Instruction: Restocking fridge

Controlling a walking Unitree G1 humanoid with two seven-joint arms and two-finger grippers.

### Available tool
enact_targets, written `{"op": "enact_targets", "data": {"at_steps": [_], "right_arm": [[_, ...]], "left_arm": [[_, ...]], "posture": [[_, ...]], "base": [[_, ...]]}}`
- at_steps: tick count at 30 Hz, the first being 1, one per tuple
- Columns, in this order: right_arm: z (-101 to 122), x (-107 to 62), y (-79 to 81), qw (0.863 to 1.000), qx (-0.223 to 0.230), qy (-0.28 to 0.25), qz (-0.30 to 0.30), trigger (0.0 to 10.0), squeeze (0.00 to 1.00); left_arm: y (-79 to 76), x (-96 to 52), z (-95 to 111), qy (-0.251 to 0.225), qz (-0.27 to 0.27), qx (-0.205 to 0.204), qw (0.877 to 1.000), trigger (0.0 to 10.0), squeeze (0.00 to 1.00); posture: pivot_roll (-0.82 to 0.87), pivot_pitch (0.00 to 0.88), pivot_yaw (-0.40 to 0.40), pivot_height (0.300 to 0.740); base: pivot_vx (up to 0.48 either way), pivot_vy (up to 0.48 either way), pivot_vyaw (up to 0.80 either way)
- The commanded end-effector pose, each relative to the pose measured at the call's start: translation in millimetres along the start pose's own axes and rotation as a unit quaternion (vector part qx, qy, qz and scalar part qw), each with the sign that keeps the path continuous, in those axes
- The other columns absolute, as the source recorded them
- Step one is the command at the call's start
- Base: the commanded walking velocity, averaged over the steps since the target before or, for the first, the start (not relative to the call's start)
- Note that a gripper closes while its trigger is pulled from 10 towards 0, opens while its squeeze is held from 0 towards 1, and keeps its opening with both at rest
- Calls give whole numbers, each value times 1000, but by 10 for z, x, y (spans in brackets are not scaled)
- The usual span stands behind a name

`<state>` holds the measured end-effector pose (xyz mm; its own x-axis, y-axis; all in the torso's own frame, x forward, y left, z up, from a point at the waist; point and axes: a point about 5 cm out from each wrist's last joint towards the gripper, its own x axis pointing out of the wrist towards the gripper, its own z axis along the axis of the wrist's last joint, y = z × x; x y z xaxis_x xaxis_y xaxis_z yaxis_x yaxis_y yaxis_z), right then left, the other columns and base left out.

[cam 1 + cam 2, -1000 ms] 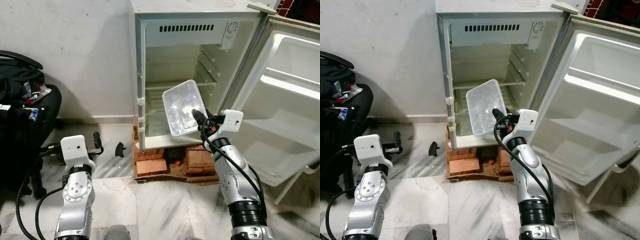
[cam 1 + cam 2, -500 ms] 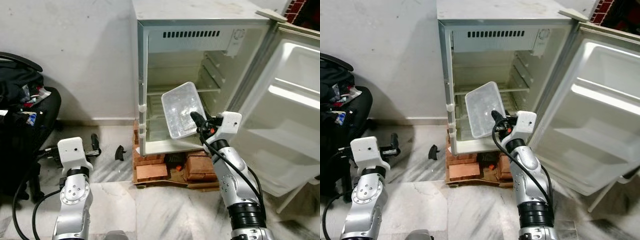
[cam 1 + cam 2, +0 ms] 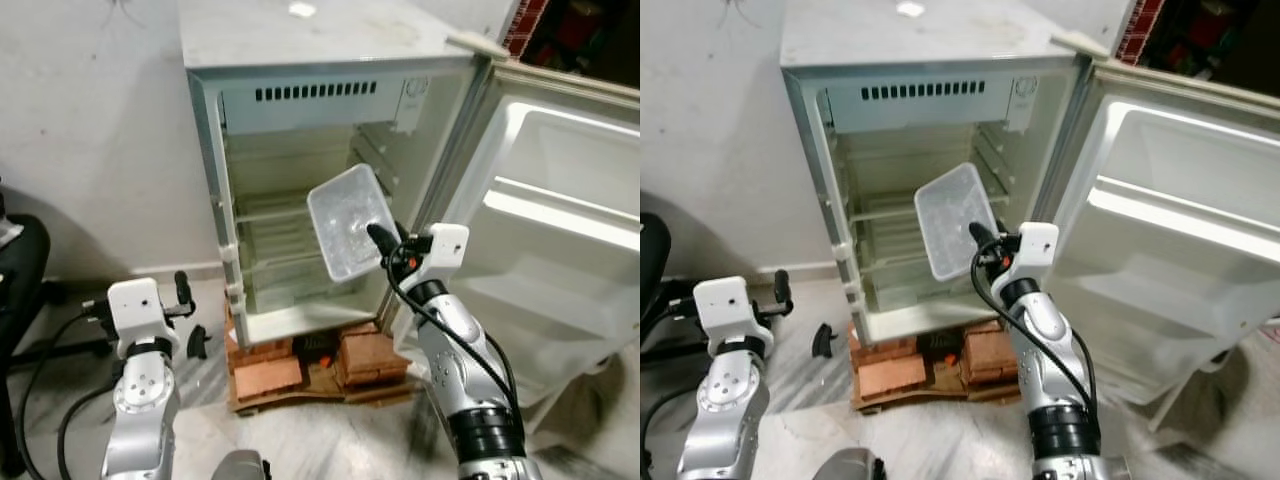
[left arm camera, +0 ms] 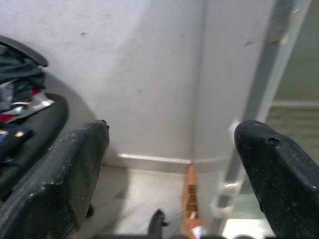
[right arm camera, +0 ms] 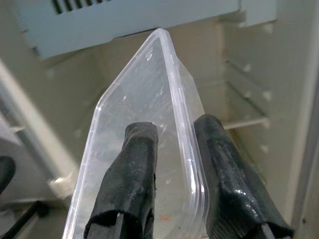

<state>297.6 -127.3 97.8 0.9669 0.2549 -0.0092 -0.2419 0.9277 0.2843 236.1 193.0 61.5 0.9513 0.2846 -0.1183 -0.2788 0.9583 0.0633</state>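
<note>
While the right gripper [image 3: 378,238] is pinching the rim of the clear plastic container [image 3: 349,220] w/ both fingers [image 5: 141,164] closed on its wall, one inside and one outside, the tub is hanging tilted in front of the open fridge [image 3: 300,190], roughly level w/ the middle shelf [image 3: 268,210]. It's looking empty, so prob. very light, but thin and flexy; a one-edge pinch is letting it lean, and smooth plastic could be slipping betw. the pads. A hold lower on the rim near a corner, where the wall is stiffer, would prob. be steadying it. Left gripper [image 4: 172,164] is idling low beside the fridge, fingers spread wide apart, holding nothing. Fridge door [image 3: 540,210] is standing wide open.
</note>
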Motion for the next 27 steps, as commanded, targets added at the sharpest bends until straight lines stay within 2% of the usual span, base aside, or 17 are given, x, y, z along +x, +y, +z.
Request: {"op": "enact_targets", "data": {"at_steps": [1, 15, 23, 27], "right_arm": [[36, -28, -109, 1000, -10, -2, -17, 10000, 0], [-10, -65, -122, 1000, -12, 8, -17, 10000, 0], [-119, -240, -318, 999, -27, 30, -35, 10000, 0], [-123, -251, -329, 998, -32, 32, -39, 10000, 0]], "left_arm": [[-68, -10, 28, -3, -12, -5, 1000, 10000, 0], [-57, -56, -8, 9, -11, -3, 1000, 10000, 0], [12, -157, -96, 37, -3, 8, 999, 10000, 0], [28, -136, -99, 37, -1, 10, 999, 10000, 0]], "posture": [[116, 22, -57, 740], [118, 34, -58, 740], [121, 38, -39, 740], [117, 38, -35, 740]], "base": [[296, 262, 0], [235, 350, 0], [0, 0, 0], [0, 0, 800]]}}
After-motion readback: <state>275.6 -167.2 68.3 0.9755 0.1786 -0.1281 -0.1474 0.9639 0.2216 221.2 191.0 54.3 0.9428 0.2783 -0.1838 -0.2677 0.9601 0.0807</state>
